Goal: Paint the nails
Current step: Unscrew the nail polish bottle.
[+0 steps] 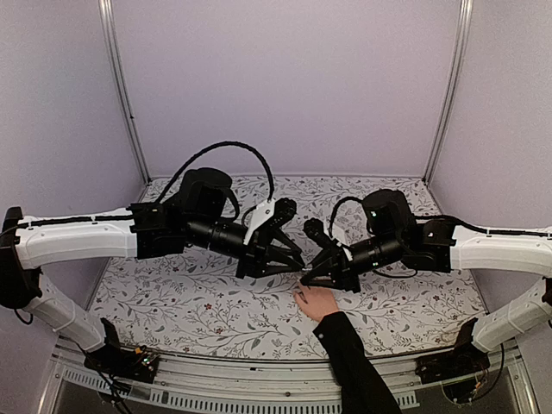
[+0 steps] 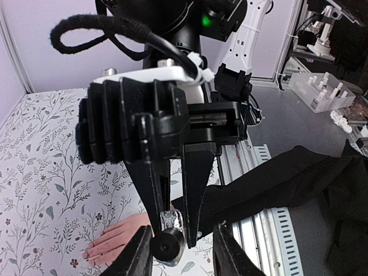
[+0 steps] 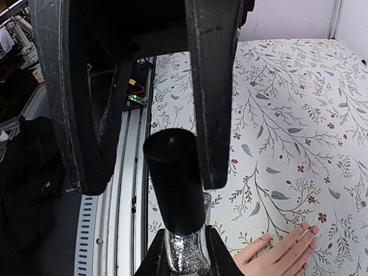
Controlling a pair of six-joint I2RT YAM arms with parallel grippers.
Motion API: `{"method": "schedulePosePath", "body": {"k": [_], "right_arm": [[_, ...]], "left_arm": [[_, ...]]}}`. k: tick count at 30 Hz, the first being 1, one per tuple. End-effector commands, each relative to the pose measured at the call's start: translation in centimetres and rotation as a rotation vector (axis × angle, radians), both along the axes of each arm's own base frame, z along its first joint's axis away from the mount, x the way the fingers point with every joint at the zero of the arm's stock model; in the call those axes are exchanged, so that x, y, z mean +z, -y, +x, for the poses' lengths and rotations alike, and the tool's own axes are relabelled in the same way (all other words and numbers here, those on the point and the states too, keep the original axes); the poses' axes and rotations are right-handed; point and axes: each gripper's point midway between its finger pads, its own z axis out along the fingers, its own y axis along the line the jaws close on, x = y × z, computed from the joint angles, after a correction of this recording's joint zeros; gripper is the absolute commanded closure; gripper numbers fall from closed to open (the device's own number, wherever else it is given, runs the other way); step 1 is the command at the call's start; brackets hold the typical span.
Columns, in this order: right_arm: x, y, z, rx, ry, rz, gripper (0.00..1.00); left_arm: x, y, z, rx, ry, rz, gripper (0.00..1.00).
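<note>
A light-skinned hand [image 1: 317, 302] in a black sleeve lies flat on the floral table, its small nails [image 3: 314, 229] bare and pinkish. Just above the fingers, my right gripper [image 1: 309, 276] is shut on the glittery glass body of a small nail polish bottle [image 3: 185, 259]. The bottle's black cap [image 3: 175, 178] points at my left gripper [image 1: 297, 259]. In the left wrist view, the left gripper [image 2: 183, 253] straddles the cap [image 2: 167, 246]. It is open, with a gap showing on at least one side. The hand [image 2: 115, 241] rests below it.
The floral table cover [image 1: 172, 293] spreads across the table to both sides of the hand. A metal rail [image 1: 259, 379] runs along the near edge, and lilac walls [image 1: 285, 86] close in the back and sides. The sleeved forearm [image 1: 354, 362] crosses the rail at the front.
</note>
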Motion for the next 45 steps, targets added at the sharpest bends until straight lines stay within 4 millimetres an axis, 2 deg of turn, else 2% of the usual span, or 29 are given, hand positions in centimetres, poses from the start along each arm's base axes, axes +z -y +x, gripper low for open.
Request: {"method": "schedulePosePath", "body": {"k": [1,6,13,20,28,35,38,45], "right_arm": [[0.9,-0.4,-0.4,0.035,0.007,0.019,1.0],[1.1,-0.4,-0.5,0.039,0.011,0.025,1.0],[1.1,-0.3,-0.5,0.037,0.019,0.026,1.0],[1.2,-0.3,-0.6,0.044,0.019,0.027,1.0],[1.2,-0.3,-0.6,0.041,0.023,0.03,1.0],[1.0,-0.2,-0.5,0.033,0.024,0.024,1.0],[0.9,-0.2,-0.4,0.031,0.023,0.022,1.0],[0.6,-0.2,-0.3,0.025,0.023,0.013,1.0]], "left_arm": [[0.3,0.7,-0.3,-0.013,0.013,0.004,0.64],[-0.2,1.2,-0.5,-0.019,0.013,0.014,0.66],[-0.3,1.2,-0.6,-0.026,0.012,0.016,0.76],[-0.4,1.0,-0.5,-0.015,0.011,0.021,0.77],[-0.4,0.9,-0.3,-0.008,0.011,0.024,0.86],[0.7,0.7,-0.9,-0.037,0.009,-0.011,0.99],[1.6,0.7,-1.1,-0.041,0.014,-0.037,1.0],[2.0,0.5,-0.9,-0.028,0.016,-0.043,1.0]]}}
